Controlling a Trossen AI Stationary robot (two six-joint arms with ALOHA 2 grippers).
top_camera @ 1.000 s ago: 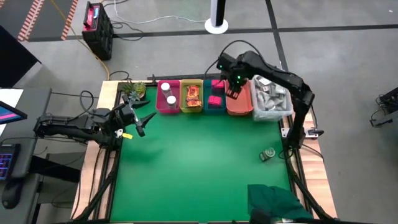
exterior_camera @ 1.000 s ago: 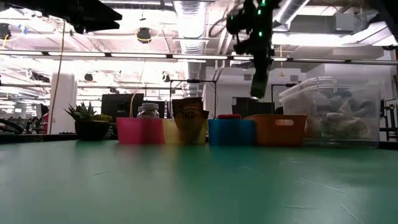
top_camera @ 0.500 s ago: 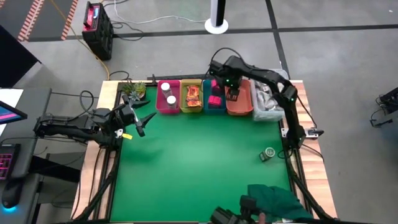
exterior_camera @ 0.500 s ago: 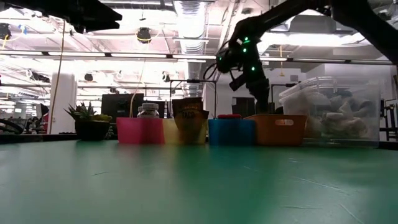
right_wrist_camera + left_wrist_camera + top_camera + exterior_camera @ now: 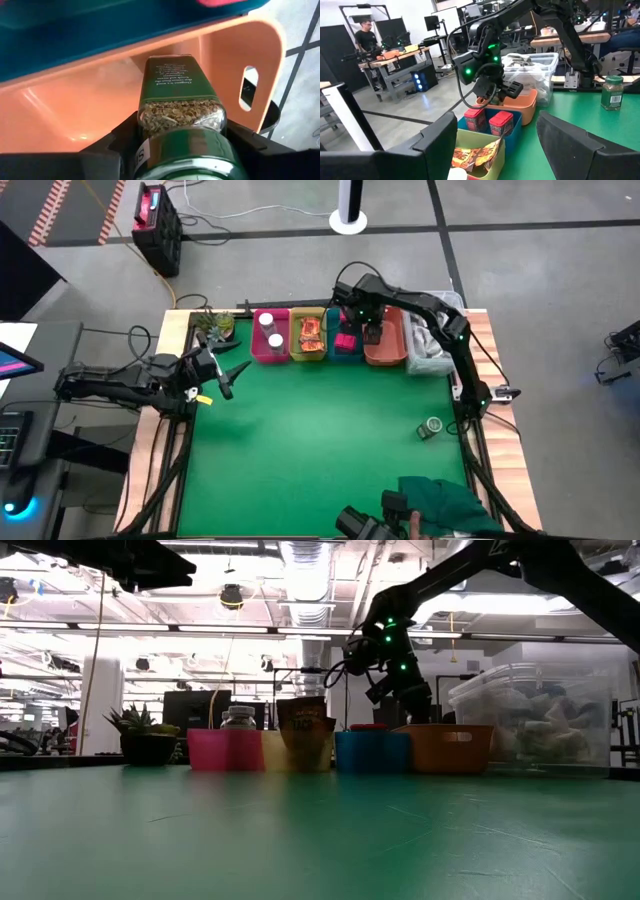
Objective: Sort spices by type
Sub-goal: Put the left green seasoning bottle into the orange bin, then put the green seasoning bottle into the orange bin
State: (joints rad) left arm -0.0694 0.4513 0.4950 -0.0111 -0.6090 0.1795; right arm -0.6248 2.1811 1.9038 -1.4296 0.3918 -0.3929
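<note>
A green-lidded jar [image 5: 181, 125] of dried herbs sits clamped between the fingers of the right tool [image 5: 372, 332], lid toward the wrist and label end pointing down into the orange bin [image 5: 220, 55]. In the right wrist view the jar's far end hangs just above the bin's inner floor; whether it touches cannot be told. From above, this tool is over the orange bin [image 5: 384, 345], at the far side of the green desk [image 5: 320, 440], and the jar itself is hidden under the arm. The right tool's jaws are about half open, gripping the jar at its sides.

The left tool [image 5: 228, 372] hangs over the desk's left edge, near a small potted plant [image 5: 214, 326], its fingers spread wide and holding nothing.

The other spices lie in the bins: two white-capped jars [image 5: 271, 330] in the pink bin [image 5: 258, 348], orange-brown packets [image 5: 311, 333] in the yellow bin [image 5: 308, 356], pink little boxes [image 5: 347, 340] in the blue bin [image 5: 345, 357]. A second green-lidded jar [image 5: 432, 427] stands alone on the desk near its right edge.

A clear tub [image 5: 428, 348] beside the orange bin holds pale contents too small to make out. A dark green cloth [image 5: 445, 502] is cut off at the near edge.
</note>
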